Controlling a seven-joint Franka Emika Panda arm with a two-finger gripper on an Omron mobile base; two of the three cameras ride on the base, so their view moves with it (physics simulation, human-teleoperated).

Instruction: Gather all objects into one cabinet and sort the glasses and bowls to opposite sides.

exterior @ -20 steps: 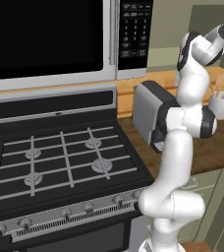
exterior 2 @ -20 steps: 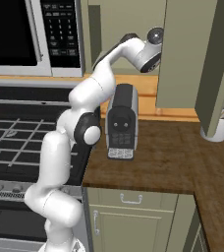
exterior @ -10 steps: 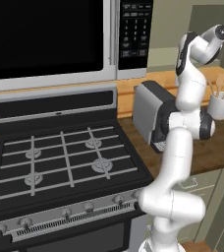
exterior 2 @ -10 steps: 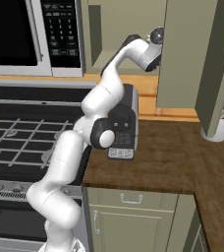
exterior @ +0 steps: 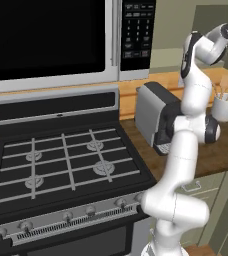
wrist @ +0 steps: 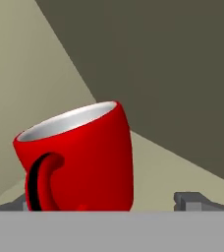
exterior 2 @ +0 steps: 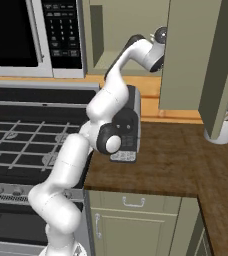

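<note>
No readable text anywhere; microwave keypad (exterior 2: 62, 27) markings perhaps labels, too small to make out

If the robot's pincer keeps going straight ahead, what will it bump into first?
Most likely the red cup. In the hand view it stands right ahead of the open pincer, between the two fingertips, on the cabinet shelf. How far off it is I can't tell.

I'm counting one red mug (wrist: 79, 157), one coffee machine (exterior 2: 126, 125), one microwave (exterior: 61, 42), one stove (exterior: 66, 165), one utensil crock (exterior: 224, 106), four burners.
</note>
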